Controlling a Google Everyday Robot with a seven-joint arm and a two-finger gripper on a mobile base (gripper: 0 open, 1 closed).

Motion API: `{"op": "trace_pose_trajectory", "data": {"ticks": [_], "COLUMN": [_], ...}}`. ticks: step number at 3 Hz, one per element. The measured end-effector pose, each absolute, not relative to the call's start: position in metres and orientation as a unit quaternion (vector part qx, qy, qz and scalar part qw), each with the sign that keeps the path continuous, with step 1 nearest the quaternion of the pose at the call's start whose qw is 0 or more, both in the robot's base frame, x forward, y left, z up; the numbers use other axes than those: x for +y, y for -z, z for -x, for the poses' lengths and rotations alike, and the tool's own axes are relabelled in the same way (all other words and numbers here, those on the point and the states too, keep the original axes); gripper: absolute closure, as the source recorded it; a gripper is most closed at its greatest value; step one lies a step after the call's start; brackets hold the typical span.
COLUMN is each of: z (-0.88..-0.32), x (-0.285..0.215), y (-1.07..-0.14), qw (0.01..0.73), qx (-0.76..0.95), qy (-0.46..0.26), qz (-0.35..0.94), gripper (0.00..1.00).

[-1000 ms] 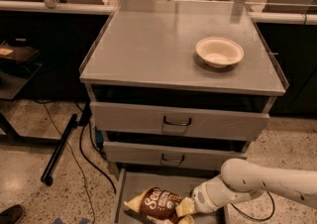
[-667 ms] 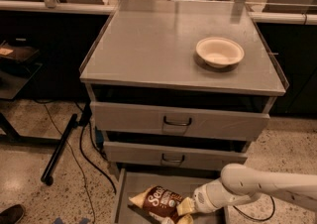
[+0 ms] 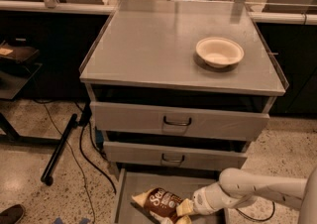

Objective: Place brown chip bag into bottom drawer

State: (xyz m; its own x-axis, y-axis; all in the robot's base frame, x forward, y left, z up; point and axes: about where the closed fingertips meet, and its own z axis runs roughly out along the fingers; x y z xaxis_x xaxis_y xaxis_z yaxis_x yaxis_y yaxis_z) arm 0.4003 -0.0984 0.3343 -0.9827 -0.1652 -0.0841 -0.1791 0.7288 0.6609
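Holding the crinkly dark-brown chip bag tilted low inside the open grey metal bottom drawer, gripper fingers pinched on its right end, nudged barely rightward since a second ago, leaving seemingly only the release

I see a brushed grey metal bench top with a soft sheen. The bottom drawer, below the front edge, is the same dull metal. The brown chip bag looks crinkly and glossy. My gripper, at the bag's right end, has a smooth pale plastic shell. The bowl near the right edge looks matt.
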Motion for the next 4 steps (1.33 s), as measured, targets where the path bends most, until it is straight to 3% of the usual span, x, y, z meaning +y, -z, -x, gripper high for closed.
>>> {"op": "trace_pose_trajectory", "data": {"ticks": [4], "z": [-0.464], "x": [-0.076], "y": [-0.251], "qw": [0.04], "qx": [0.919], "qy": [-0.385], "qz": [0.066], "gripper": [1.0]}}
